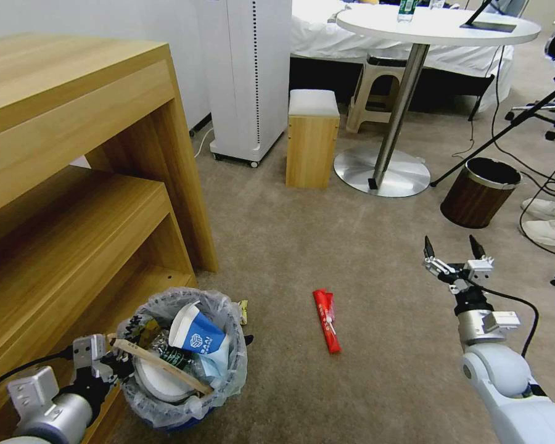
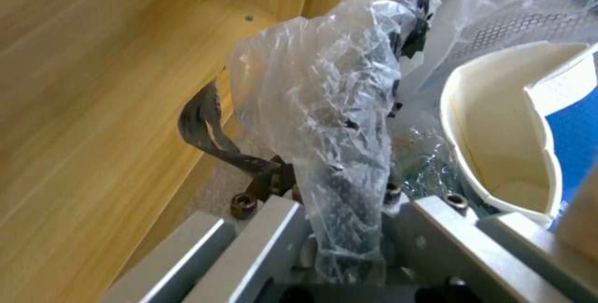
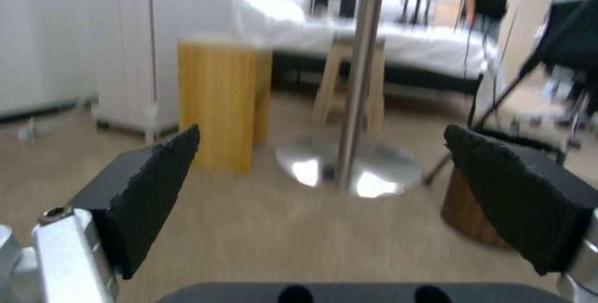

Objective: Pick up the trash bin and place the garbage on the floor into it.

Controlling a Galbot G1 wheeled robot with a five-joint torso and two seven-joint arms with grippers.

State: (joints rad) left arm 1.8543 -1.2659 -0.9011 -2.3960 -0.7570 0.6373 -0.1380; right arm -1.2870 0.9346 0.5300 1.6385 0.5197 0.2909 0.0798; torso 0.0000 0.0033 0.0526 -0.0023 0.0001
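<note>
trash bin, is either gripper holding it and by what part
The left gripper is shut on the trash bin, pinching its bag-covered rim on the shelf side. The right gripper is open, holding nothing.

Bright, even indoor light; the right wrist view is blurred; the head view's edges bow.
</note>
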